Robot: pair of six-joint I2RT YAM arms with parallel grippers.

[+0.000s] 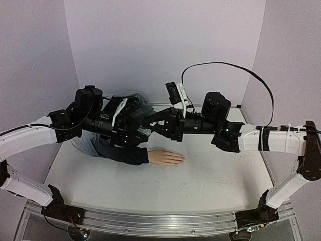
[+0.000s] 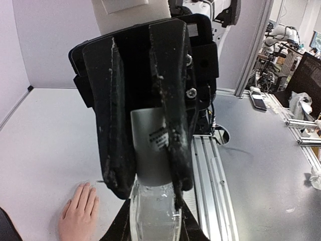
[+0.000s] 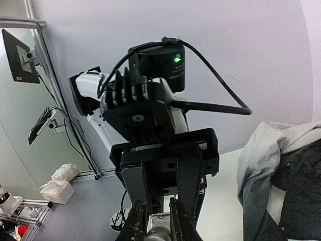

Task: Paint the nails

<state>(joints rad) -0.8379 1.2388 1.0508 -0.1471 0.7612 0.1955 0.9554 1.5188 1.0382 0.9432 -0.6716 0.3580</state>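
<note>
Nails: tiny nails [image 1: 180, 159] at the fingertips of the pale flesh-coloured mannequin hand [image 1: 164, 157]; too small to make out one by one.
Place: palm down on the white desk [image 1: 210, 191], near its middle, on the near side of the two meeting claws and touched by neither.
Long axis: left to right across the desk, lying flat.
Pointing: wrist to the left, fingertips to the right (in the left wrist view, low in the corner, fingertips aimed away from the camera).
Sleeve: dark navy-and-grey jacket sleeve [image 1: 120, 150] covering the wrist, running back and left under the left arm.
Left claw [image 2: 148, 186]: clamped on a clear glassy piece, one black finger on each side.
Right claw [image 3: 157, 227]: facing the left claw head-on, fingers closed around a pale grey labelled cylinder.
Join: cylinder and clear piece in one line, end to end, held in the air above the desk; joined or parted, cannot tell.
Arms: both stretched inward from the sides, meeting just behind the sleeve's cuff.
</note>
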